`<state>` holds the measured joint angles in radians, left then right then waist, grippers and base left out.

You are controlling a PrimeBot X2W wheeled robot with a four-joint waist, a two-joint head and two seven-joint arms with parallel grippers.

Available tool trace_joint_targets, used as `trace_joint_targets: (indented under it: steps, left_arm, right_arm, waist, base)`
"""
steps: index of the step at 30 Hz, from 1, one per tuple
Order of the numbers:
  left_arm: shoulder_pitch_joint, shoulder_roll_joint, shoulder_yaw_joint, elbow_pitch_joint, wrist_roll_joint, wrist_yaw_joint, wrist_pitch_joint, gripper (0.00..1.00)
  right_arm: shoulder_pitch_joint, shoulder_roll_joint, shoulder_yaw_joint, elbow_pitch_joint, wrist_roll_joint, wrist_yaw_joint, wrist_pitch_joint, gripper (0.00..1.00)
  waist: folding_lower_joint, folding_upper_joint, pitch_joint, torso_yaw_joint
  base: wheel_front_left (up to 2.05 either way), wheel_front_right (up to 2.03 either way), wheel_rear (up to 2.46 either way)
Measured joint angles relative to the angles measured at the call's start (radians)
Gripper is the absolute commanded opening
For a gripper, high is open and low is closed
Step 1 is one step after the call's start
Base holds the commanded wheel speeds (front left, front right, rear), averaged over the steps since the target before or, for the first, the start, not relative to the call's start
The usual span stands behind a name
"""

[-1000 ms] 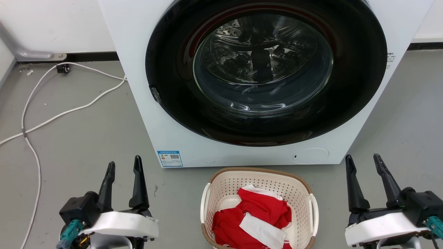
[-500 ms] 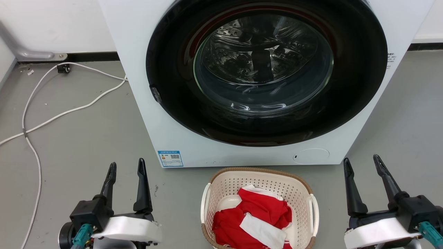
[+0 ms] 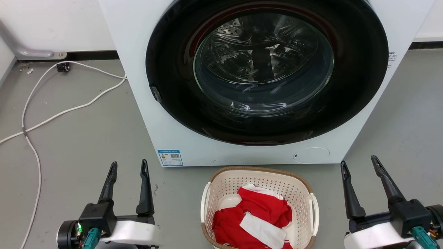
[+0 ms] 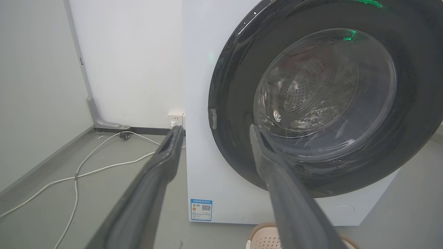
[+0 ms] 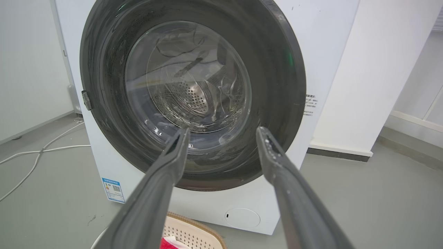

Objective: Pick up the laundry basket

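Tutor: Compared with one second ago, the laundry basket [image 3: 266, 183] has not moved. The left gripper [image 3: 128, 162] has turned a little and shifted slightly right, toward the basket. The right gripper [image 3: 358, 159] has also turned a little.

Student: Where does the basket sit?

Tutor: It stands on the grey floor [image 3: 86, 145], near centre, just in front of the washing machine [image 3: 131, 52]. A red and white garment [image 3: 256, 214] lies crumpled inside it.

Student: And the state of the grippers?

Tutor: Each has its two dark fingers spread well apart with nothing between them. One hovers on either side of the basket, both well apart from its white handles, fingers pointing toward the machine.

Student: What lies beyond?

Tutor: The machine's round dark door [image 3: 263, 69] is closed, and the steel drum shows through the glass. A blue label [image 3: 170, 157] sits at the front panel's lower left corner. A white cable [image 3: 69, 110] trails across the floor at far left.
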<state>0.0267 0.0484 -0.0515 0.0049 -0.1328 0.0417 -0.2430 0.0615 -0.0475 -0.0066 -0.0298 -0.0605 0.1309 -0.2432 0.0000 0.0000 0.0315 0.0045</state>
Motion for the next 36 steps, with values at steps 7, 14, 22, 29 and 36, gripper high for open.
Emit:
trace_joint_targets:
  steps: [7,14,22,29,36]
  left_arm:
    - [0.006,0.000,-0.001,-0.005,0.039,0.002,-0.013,1.00]
    - [0.009,0.000,0.000,-0.006,0.060,0.002,-0.020,1.00]
    - [0.010,0.000,0.002,-0.005,0.061,0.003,-0.020,1.00]
    - [0.010,0.000,0.000,-0.003,0.063,0.005,-0.020,1.00]
    - [0.011,0.000,-0.001,-0.001,0.062,0.007,-0.020,1.00]
  right_arm:
    - [0.002,0.000,-0.003,-0.007,-0.046,0.000,-0.013,1.00]
    - [0.005,0.000,-0.007,-0.011,-0.042,0.000,-0.019,1.00]
    - [0.005,-0.001,-0.007,0.001,-0.001,0.000,-0.020,1.00]
    - [0.005,-0.001,-0.010,0.012,0.016,0.000,-0.020,1.00]
    - [0.006,-0.001,-0.007,0.012,0.016,0.000,-0.020,1.00]
  waist:
    - [0.0000,0.0000,0.003,0.001]
    - [0.0000,0.0000,0.003,0.002]
    - [0.0000,0.0000,0.003,0.001]
    - [0.0000,0.0000,0.004,-0.001]
    - [0.0001,0.0000,0.004,-0.001]
  base:
    - [0.00,0.00,0.00]
    - [0.00,0.00,0.00]
    - [0.00,0.00,0.00]
    - [0.00,0.00,0.00]
    - [0.00,0.00,0.00]
